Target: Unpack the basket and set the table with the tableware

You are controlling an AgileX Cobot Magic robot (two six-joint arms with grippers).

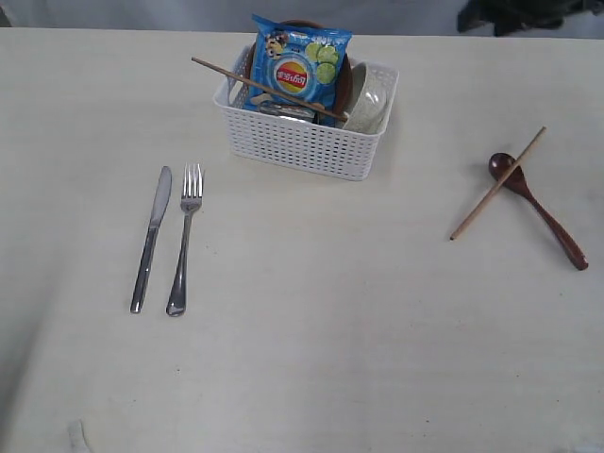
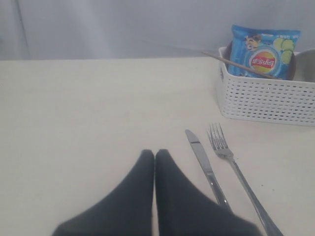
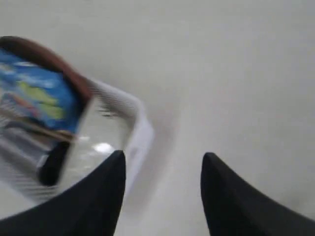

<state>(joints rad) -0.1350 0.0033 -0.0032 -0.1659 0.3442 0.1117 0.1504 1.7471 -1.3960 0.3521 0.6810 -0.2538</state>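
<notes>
The white basket (image 1: 302,142) at the back of the table (image 1: 311,330) holds a blue chips bag (image 1: 300,68), a chopstick (image 1: 264,87), a pale bowl (image 1: 368,99), a steel cup (image 1: 288,110) and a brown plate (image 1: 345,80). Knife (image 1: 151,241) and fork (image 1: 184,241) lie side by side at the left. At the right a second chopstick (image 1: 497,184) rests across the wooden spoon (image 1: 538,209). My left gripper (image 2: 154,153) is shut and empty beside the knife (image 2: 205,167). My right gripper (image 3: 163,160) is open and empty, to the right of the basket in a blurred view.
A dark shape (image 1: 514,14) sits at the table's far right edge. A small pale object (image 1: 77,434) shows at the near left edge. Bare tabletop stretches across the middle and front.
</notes>
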